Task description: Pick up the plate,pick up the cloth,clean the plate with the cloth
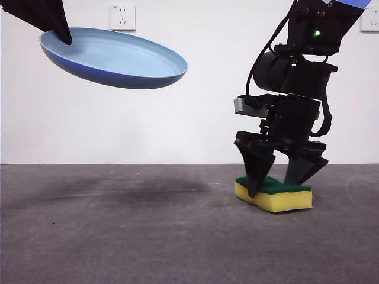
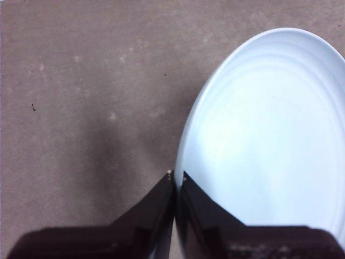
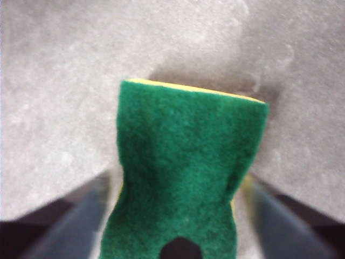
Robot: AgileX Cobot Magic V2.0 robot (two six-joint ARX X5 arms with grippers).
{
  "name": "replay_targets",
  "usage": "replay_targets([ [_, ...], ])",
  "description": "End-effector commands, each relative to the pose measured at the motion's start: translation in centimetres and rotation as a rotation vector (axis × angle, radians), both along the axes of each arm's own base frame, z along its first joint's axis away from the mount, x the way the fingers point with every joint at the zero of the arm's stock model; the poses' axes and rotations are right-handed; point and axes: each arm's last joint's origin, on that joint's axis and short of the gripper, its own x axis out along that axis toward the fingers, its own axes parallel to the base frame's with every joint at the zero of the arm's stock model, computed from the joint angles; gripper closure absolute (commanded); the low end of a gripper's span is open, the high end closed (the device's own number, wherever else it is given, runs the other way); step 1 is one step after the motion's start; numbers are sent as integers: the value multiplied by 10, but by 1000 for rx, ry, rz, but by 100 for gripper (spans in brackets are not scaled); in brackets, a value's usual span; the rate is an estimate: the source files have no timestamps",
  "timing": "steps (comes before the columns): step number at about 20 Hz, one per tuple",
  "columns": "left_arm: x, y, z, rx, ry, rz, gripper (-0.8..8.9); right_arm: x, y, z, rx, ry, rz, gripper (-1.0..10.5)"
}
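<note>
The light-blue plate hangs tilted in the air at the upper left, well above the table. My left gripper is shut on its rim; in the left wrist view the gripper pinches the edge of the plate. The cloth is a yellow sponge with a green top, lying flat on the table at the right. My right gripper is lowered over it, with one jaw on each side. In the right wrist view the gripper is open around the sponge, with small gaps at both sides.
The grey table carries the plate's shadow at the left middle. A white wall stands behind, with a socket at the upper left and another at the upper right.
</note>
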Motion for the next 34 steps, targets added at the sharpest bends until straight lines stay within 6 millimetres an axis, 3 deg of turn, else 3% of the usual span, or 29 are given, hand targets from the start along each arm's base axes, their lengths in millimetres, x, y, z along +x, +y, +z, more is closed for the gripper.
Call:
replay_targets([
  [1,0,-1,-1,1,-1,-9,820,-1,0,-3,-5,20,-15,962],
  [5,0,-1,-2,3,3,-8,820,-1,0,0,2,13,-20,962],
  [7,1,-1,-2,4,2,-7,820,-3,0,10,29,-4,-31,962],
  [13,15,-4,-17,34,56,16,820,-32,6,82,242,-116,-36,962],
  [16,25,-17,-33,30,120,-10,820,-58,15,121,325,-210,-13,962],
  [18,29,-32,-42,26,157,-47,820,-73,26,136,366,-253,35,962],
  [21,23,-58,-46,-20,185,-170,820,-85,44,140,379,-272,91,962],
  [24,14,-81,-44,-53,175,-268,820,-87,59,130,286,-309,72,962],
  [29,8,-94,-43,-103,178,-355,820,-85,70,120,275,-297,81,962],
  [34,13,-96,-37,-156,122,-355,820,-100,86,119,381,-191,211,962],
])
